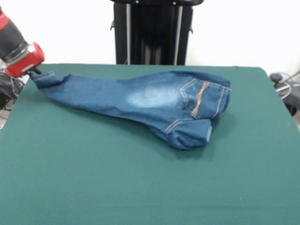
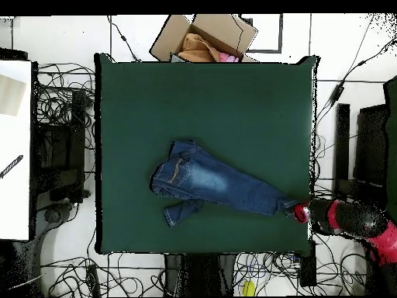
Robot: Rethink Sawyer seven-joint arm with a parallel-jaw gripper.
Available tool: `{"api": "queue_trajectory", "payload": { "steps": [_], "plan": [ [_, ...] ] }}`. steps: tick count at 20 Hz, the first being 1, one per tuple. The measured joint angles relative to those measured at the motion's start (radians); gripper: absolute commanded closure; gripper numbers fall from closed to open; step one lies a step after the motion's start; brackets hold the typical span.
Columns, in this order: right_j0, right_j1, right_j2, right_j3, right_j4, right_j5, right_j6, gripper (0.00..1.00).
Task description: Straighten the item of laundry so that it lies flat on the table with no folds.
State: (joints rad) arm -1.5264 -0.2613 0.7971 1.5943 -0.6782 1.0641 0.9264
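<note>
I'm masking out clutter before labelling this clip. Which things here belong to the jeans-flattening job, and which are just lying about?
Belongs to the job:
- jeans, stretched out but still folded at the waist end
- green table
- gripper, at the hem of one leg by the table's edge

Just lying about:
- cardboard box beyond the table
- cables on the floor

- The tabletop (image 1: pixel 117 178) is large and rectangular, covered with plain dark green cloth.
- Only the jeans (image 1: pixel 154 101) lie on it: small, blue denim, with a faded patch and orange stitching on a pocket.
- One leg stretches out to the table edge where the gripper (image 1: pixel 35 72) is; its cuff reaches the fingers there.
- The waist end lies well away from the fingers, bunched and folded over.
</note>
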Motion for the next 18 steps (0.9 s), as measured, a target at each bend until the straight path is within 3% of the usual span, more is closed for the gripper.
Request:
{"api": "queue_trajectory", "payload": {
  "steps": [11,18],
  "plan": [
    [0.013,0.018,0.0,-0.235,0.033,0.225,-0.2,1.0],
    [0.01,0.009,0.0,-0.266,0.036,0.231,-0.256,1.0]
  ]
}}
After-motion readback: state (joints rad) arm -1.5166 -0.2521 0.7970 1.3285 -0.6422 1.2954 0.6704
